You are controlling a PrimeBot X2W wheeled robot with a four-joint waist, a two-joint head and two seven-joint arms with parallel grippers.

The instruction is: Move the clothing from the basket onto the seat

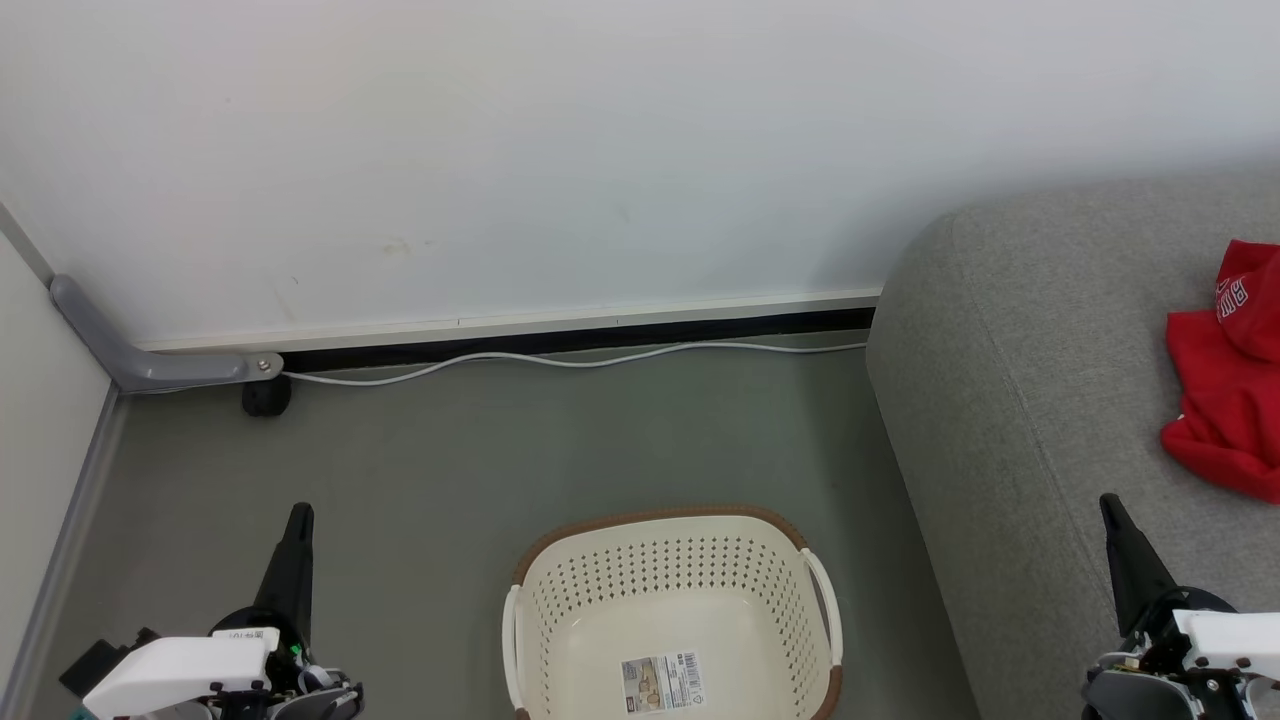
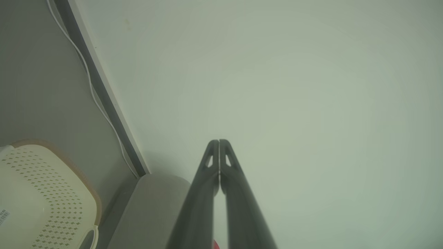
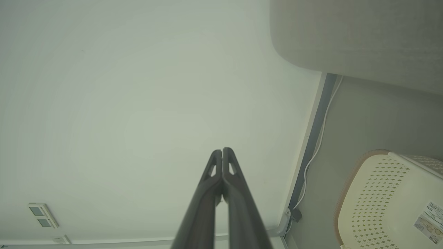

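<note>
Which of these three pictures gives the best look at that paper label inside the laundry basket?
The head view: the paper label lies whole on the bottom of the basket, facing the camera. The right wrist view shows it at an angle, cut by the picture's edge. The left wrist view catches just a sliver.

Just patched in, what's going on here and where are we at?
Nothing is being handled right now. The basket stands on the floor beside the seat, and the part of it in view holds just a paper label. Red clothing lies bunched on the seat. The left gripper and right gripper sit low on either side, jaws shut on nothing.
</note>
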